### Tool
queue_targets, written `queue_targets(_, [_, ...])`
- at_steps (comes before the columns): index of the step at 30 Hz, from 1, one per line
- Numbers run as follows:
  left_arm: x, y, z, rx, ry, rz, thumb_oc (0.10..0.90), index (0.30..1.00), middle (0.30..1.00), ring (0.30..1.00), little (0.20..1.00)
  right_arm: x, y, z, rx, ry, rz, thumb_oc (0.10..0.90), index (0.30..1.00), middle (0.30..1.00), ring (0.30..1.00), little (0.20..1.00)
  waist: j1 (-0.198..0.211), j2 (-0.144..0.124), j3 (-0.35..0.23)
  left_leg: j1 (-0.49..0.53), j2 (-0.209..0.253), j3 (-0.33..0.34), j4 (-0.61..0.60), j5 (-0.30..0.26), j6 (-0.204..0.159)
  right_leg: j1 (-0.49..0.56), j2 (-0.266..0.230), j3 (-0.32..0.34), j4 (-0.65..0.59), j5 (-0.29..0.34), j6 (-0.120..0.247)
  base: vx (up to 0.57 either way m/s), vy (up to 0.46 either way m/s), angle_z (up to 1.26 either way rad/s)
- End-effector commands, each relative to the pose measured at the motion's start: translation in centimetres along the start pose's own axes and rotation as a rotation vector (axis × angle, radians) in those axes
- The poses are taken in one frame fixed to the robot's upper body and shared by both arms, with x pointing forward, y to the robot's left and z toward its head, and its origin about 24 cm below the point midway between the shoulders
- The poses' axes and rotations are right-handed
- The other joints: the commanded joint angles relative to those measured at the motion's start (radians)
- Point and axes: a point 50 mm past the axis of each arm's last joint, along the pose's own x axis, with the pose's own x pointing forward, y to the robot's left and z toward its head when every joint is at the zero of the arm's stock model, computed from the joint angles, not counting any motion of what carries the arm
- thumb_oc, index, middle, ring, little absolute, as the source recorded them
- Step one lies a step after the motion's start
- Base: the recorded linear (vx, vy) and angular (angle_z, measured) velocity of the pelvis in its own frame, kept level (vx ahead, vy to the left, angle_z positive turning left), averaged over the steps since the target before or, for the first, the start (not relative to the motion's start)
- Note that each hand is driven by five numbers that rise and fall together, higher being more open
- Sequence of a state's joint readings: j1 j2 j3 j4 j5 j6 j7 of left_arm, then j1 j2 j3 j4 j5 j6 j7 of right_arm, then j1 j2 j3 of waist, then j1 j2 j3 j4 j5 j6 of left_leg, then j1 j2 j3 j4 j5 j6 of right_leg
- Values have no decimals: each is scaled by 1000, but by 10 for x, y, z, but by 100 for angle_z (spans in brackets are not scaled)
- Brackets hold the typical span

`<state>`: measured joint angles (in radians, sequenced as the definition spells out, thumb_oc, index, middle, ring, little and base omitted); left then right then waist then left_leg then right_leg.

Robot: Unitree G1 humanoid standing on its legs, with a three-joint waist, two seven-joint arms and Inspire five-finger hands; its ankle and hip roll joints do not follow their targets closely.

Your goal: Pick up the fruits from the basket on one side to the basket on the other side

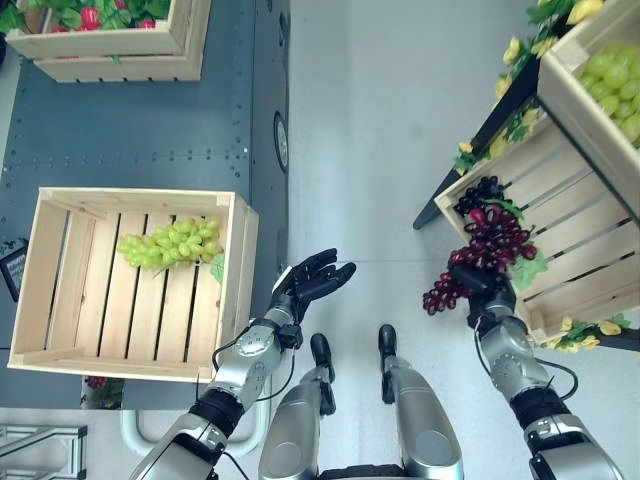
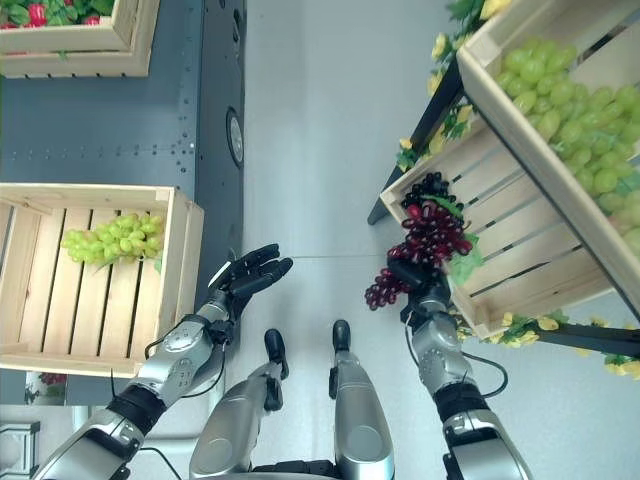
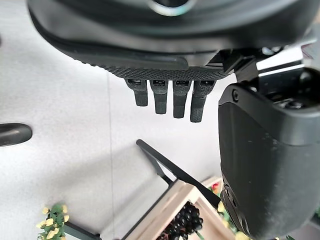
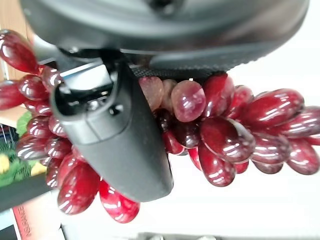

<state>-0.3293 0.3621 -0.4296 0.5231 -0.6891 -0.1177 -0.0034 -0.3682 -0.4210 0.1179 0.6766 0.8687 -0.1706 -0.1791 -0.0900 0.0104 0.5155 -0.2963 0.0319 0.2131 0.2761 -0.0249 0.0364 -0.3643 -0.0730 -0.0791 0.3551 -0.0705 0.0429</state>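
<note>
1. My right hand (image 1: 487, 297) is wrapped round a bunch of red grapes (image 1: 488, 250). In my right wrist view my thumb (image 4: 112, 145) presses across the shiny red grapes.
2. I hold the red grapes over the front edge of the wooden crate on my right (image 1: 580, 250). Part of the bunch hangs down past that edge, over the grey floor (image 1: 370, 130).
3. A small bunch of black grapes (image 1: 480, 192) lies in that crate, near its back corner.
4. My left hand (image 1: 312, 279) is open and holds nothing. Its fingers (image 3: 173, 100) are straight out over the floor.
5. The wooden crate on my left (image 1: 60, 290) has a bunch of green grapes (image 1: 170, 243) in it, near its far right side.
6. A higher crate (image 1: 590, 120) on my right holds more green grapes.
</note>
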Motion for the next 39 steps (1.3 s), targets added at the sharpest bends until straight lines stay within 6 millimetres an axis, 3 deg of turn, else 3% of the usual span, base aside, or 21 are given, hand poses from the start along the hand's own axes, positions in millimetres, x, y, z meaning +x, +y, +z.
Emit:
queue_targets(1, [2, -24, 26, -55, -176, -87, 800, 900, 900, 900, 900, 6, -14, 87, -28, -384, -44, 400, 300, 300, 300, 300, -1, 0, -13, -85, 1, -25, 266, -143, -13, -18, 13, -76, 149, -46, -78, -29, 3, 11])
queue_targets(14, [5, -40, 37, -39, -217, -112, 800, 900, 900, 900, 900, 9, -44, 159, -65, -582, -286, 400, 300, 300, 300, 300, -7, 4, 5, -249, 14, -31, 446, -161, -5, -163, 31, -56, 291, -84, -95, -22, 25, 3])
queue_targets(25, [3, -36, 41, -17, -213, -125, 800, 900, 900, 900, 900, 10, -73, 203, -452, -485, -442, 400, 300, 300, 300, 300, 9, -8, 5, -279, 16, -40, 481, -146, -2, -190, 37, -54, 313, -87, -101, 1, -1, -2])
queue_targets(31, [1, -32, 36, -10, -195, -130, 800, 900, 900, 900, 900, 12, -72, 214, -492, -451, -433, 400, 300, 300, 300, 300, 24, -13, 5, -283, 16, -46, 486, -142, 2, -193, 36, -61, 324, -94, -106, 0, 0, 0])
queue_targets(32, [1, -31, 35, -9, -193, -129, 800, 900, 900, 900, 900, 12, -71, 214, -485, -451, -430, 477, 415, 415, 415, 415, 26, -14, 5, -283, 16, -47, 486, -144, 4, -194, 35, -62, 326, -95, -106, 0, 0, 0])
queue_targets(33, [1, -30, 35, -7, -190, -127, 800, 900, 900, 900, 900, 12, -71, 215, -483, -457, -441, 800, 900, 900, 900, 900, 29, -16, 5, -284, 15, -47, 486, -148, 5, -194, 34, -63, 328, -96, -105, 0, 0, 0])
queue_targets(39, [2, -28, 34, 5, -187, -133, 800, 900, 900, 900, 900, 16, -67, 207, -481, -426, -417, 800, 900, 900, 900, 900, 42, -25, 5, -285, 15, -51, 493, -158, 13, -194, 31, -71, 332, -93, -99, 0, 0, 0])
